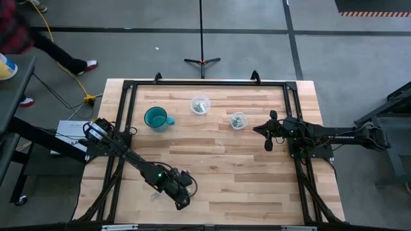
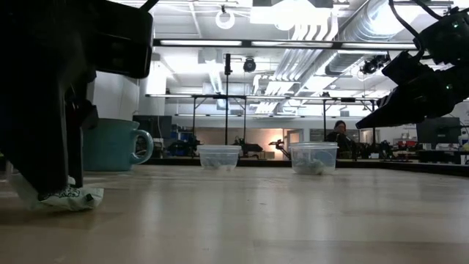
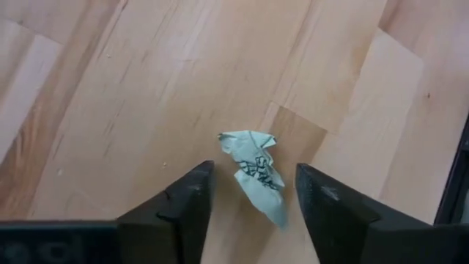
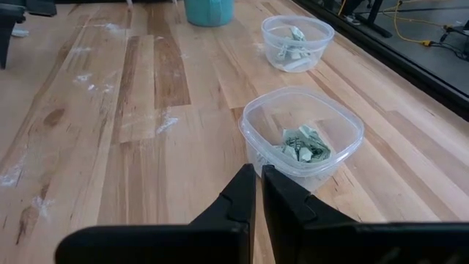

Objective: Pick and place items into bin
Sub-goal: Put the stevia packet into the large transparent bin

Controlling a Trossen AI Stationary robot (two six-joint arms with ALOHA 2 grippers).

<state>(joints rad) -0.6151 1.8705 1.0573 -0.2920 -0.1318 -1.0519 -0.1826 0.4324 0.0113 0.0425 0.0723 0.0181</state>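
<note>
Two crumpled pale green-and-whitish items lie on the wood near the table's near-left part, also in the low view (image 2: 67, 198). My left gripper (image 3: 253, 196) points down over one of them, open, with one finger on each side and a gap to both. Two clear tubs stand farther back, one (image 1: 200, 104) toward the far edge and one (image 1: 238, 120) right of it; each holds several of the same items (image 4: 304, 144). My right gripper (image 4: 258, 192) hovers shut and empty just right of the nearer tub, above the table (image 2: 414, 92).
A teal mug (image 1: 156, 118) stands left of the tubs, toward the far-left part. A black frame (image 1: 205, 84) borders the far edge and sides of the table. Bare wood (image 1: 231, 173) spans the middle and near-right part. A person (image 1: 13, 32) stands beyond the far-left corner.
</note>
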